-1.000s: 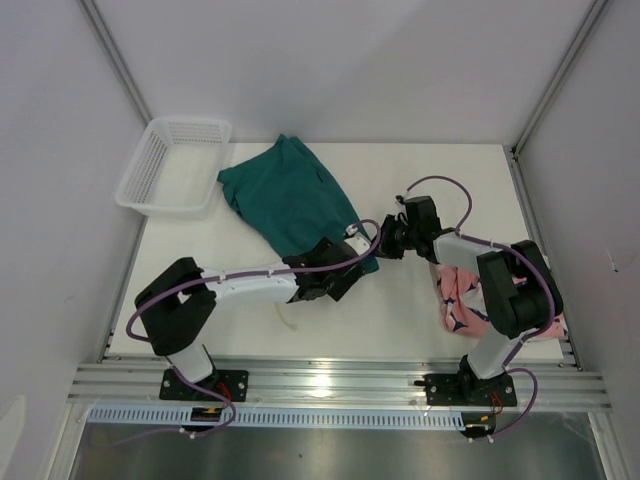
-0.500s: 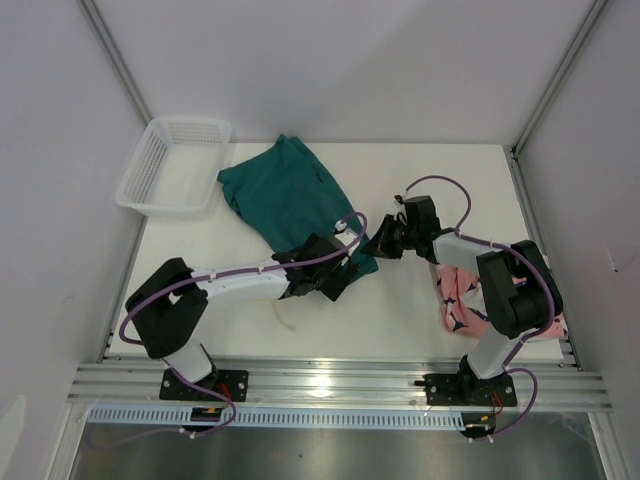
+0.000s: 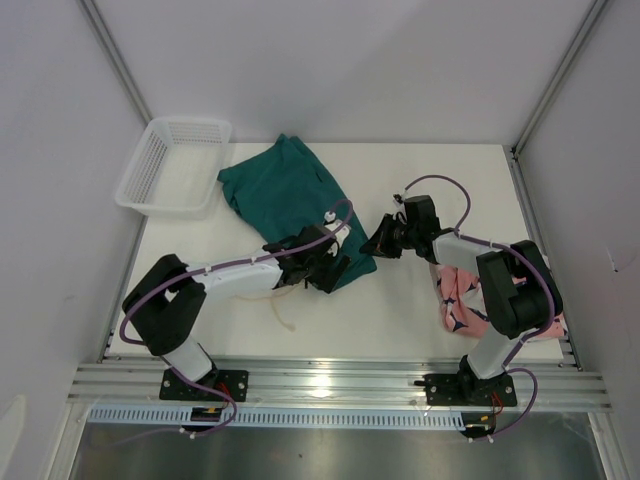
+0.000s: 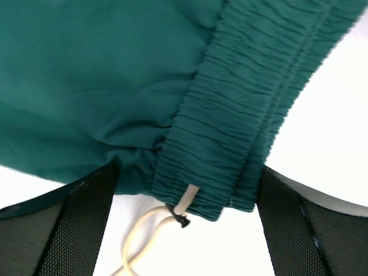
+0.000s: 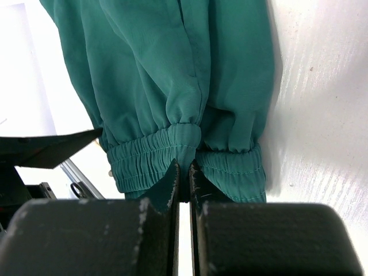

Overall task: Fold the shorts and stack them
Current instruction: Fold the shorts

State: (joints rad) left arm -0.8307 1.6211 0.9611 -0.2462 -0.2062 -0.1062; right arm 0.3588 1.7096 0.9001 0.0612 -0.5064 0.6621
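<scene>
The dark teal green shorts (image 3: 290, 205) lie spread on the white table, waistband toward the near right. My right gripper (image 3: 380, 240) is shut on a pinch of the elastic waistband (image 5: 190, 141), fingertips (image 5: 170, 183) pressed together. My left gripper (image 3: 325, 268) stands open at the waistband's other corner. That ribbed corner (image 4: 230, 144) and the pale drawstring (image 4: 146, 227) lie between its black pads (image 4: 77, 227), unclamped. The salmon-pink shark-print shorts (image 3: 462, 298) lie bunched at the right, partly hidden under my right arm.
A white mesh basket (image 3: 172, 165) sits at the table's far left corner, just left of the teal shorts. The drawstring's loose end (image 3: 285, 312) trails on the table near the front. Frame posts and walls close in both sides.
My left gripper has opened wider over the teal waistband and drawn slightly left. The right gripper has kept its pinch without moving.
</scene>
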